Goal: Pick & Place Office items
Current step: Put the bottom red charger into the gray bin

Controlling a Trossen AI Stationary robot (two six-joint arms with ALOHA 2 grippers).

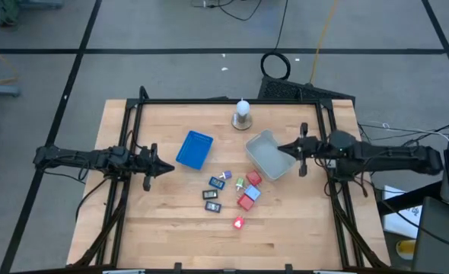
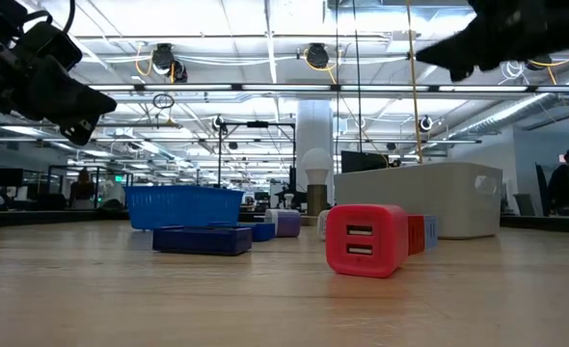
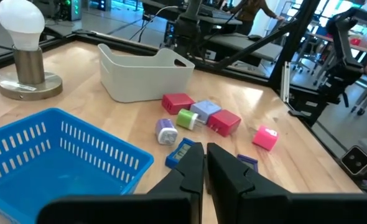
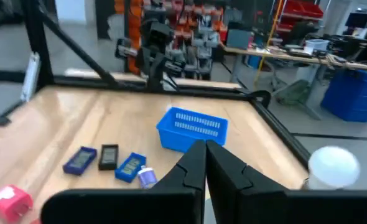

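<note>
Currently the counter (image 1: pixel 171 228) carries a blue basket (image 1: pixel 195 149) just ahead of the left gripper (image 1: pixel 166 168), and a grey tray (image 1: pixel 269 155) directly under the tips of the right gripper (image 1: pixel 283 148). Both pairs of fingers are closed and empty, raised above the counter. The office items (image 1: pixel 234 192) lie clustered between the 2 grippers, nearer the front edge; a red block (image 2: pixel 365 240) sits foremost.

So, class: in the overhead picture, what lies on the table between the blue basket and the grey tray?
Nothing: the high view shows bare wood between the basket and the tray. The small items lie nearer the front edge.
</note>
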